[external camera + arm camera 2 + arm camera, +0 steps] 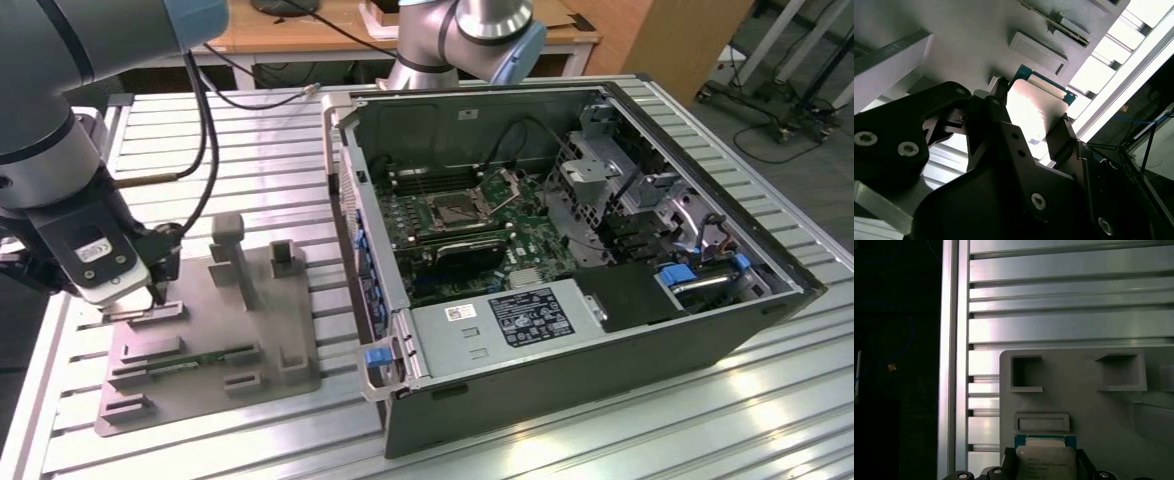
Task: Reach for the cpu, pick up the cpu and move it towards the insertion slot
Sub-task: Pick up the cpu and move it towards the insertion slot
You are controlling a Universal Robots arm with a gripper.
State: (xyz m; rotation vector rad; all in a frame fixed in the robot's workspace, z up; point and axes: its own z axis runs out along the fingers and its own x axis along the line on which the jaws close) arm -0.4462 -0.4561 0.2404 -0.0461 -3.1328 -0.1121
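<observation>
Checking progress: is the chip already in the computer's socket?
No, the chip sits at the gripper over the grey tray, outside the computer.

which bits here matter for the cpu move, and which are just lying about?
In the job:
- chip, clamped in the end effector
- socket, on the board inside the open computer case

Lying about:
- memory stick, standing on edge on the grey tray
- slatted table under it all
</observation>
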